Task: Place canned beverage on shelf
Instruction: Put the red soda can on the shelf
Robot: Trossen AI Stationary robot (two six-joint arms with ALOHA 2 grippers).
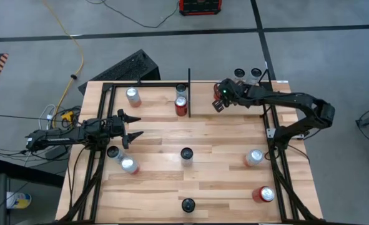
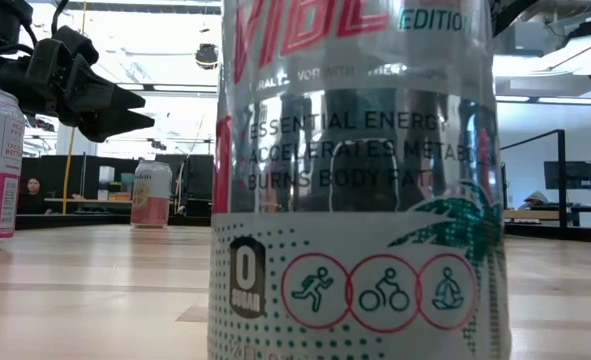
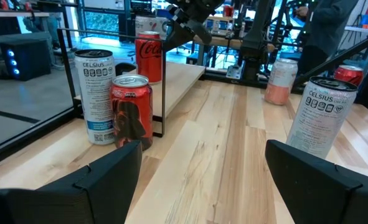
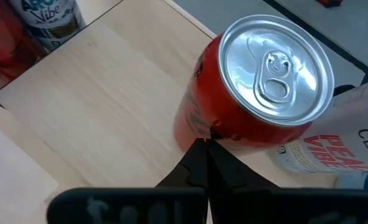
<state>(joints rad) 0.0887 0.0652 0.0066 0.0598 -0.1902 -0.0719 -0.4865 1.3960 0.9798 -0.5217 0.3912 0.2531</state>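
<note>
A red cola can (image 4: 246,99) stands upright on the shelf (image 1: 153,122), a light plank surface inside black rails, just right of the black divider bar (image 1: 189,94). In the high view my right gripper (image 1: 215,103) covers this can. That gripper (image 4: 205,146) is shut, its tips at the can's side. Left of the divider stand a white can (image 3: 94,93) and a dark red can (image 3: 131,112). My left gripper (image 1: 137,125) waits open and level at the table's left, touching nothing. My right gripper has its shut fingertips (image 4: 202,152) against the cola can's side wall (image 4: 199,124), below the rim. It comes slanting down from the table's right. The can stands upright on the shelf's planks.
Two cans (image 1: 248,75) stand beyond the far right rail. More cans are spread over the table: one at far left (image 1: 132,95), two near the left arm (image 1: 123,160), one mid-table (image 1: 186,153), others right (image 1: 254,157) (image 1: 263,194). A tall can (image 2: 355,200) fills the low view.
</note>
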